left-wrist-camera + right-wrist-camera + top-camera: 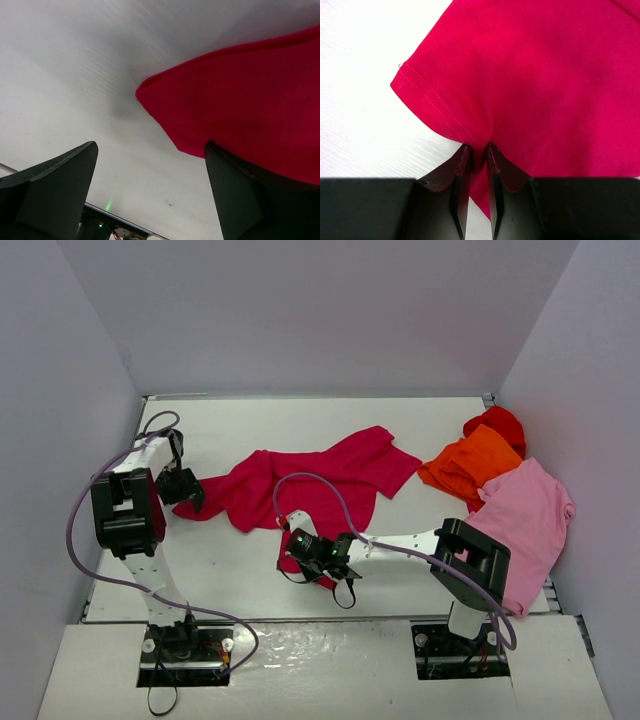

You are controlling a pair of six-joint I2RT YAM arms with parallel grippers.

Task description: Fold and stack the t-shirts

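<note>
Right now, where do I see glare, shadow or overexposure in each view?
Top external: even light, with glare on the glossy near panel. Left wrist: a soft shadow lies on the table beside the crimson shirt; the left end effector is dark, with little detail. Right wrist: the table is washed out white, while the hem stitching is sharp.

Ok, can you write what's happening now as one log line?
left end effector: open, at crimson t-shirt edge | right end effector: shut on crimson t-shirt hem | orange t-shirt, pink t-shirt: piled right
</note>
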